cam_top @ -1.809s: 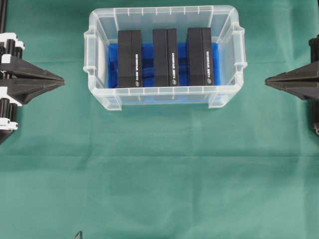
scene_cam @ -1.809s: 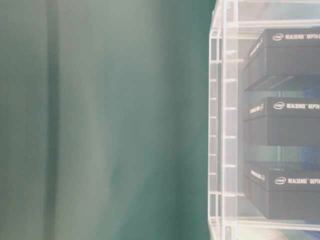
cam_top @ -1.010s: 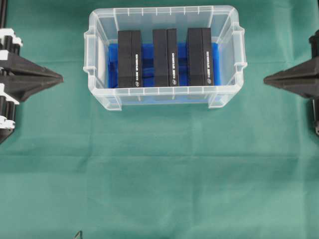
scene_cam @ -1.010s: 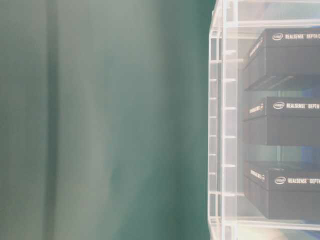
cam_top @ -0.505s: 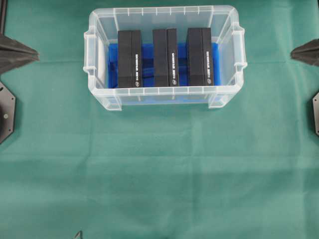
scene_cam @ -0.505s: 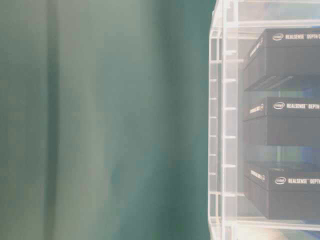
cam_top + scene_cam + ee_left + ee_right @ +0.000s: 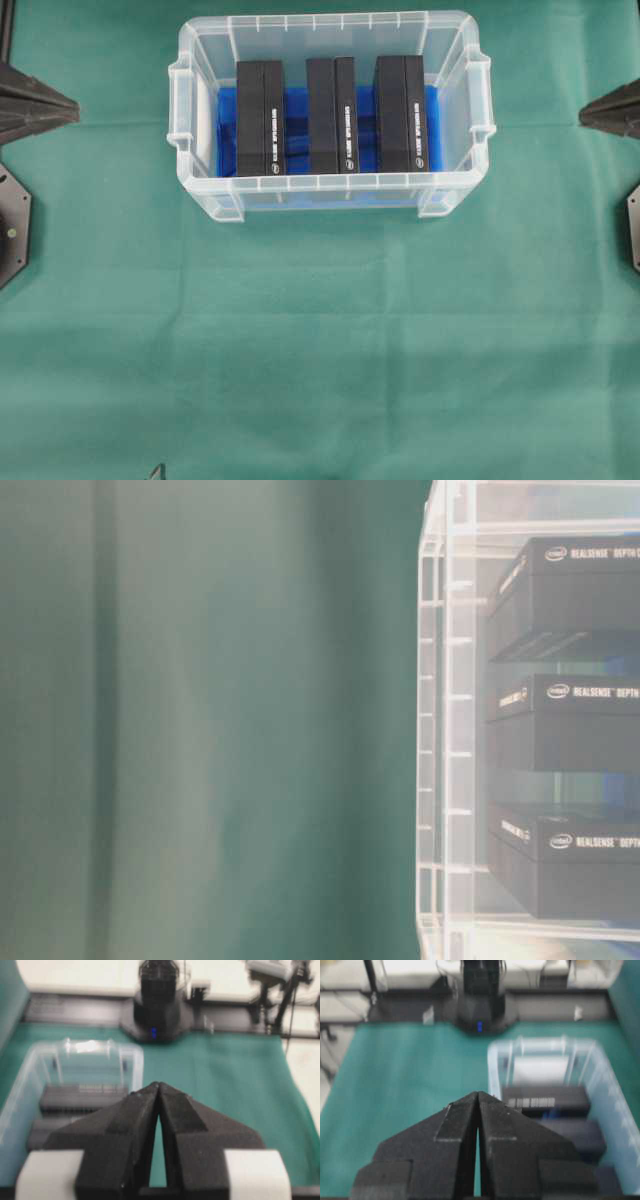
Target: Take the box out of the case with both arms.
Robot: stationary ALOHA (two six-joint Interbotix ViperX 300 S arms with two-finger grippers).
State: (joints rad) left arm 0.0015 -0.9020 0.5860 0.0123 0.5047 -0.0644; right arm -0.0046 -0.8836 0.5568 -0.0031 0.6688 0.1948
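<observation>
**Both hands closed and clear of the case**

The left hand (image 7: 158, 1085) has its two tapered fingers pressed together to a point, with nothing between them. The right hand (image 7: 478, 1094) is the same: fingers meeting at the tips, holding nothing. In the overhead view each shows only as a dark wedge at its own edge of the frame, left hand (image 7: 70, 103) and right hand (image 7: 586, 117), tips pointing inward toward each other.

Between the two hands, well apart from both, sits the case (image 7: 330, 196), a clear plastic bin with a blue sheet (image 7: 226, 130) on its floor. From the left hand it lies ahead and to the left; from the right hand, ahead and to the right. Inside stand three black boxes (image 7: 331, 115) on edge, side by side with gaps between. The case rests on the green-covered surface (image 7: 320, 350).
</observation>
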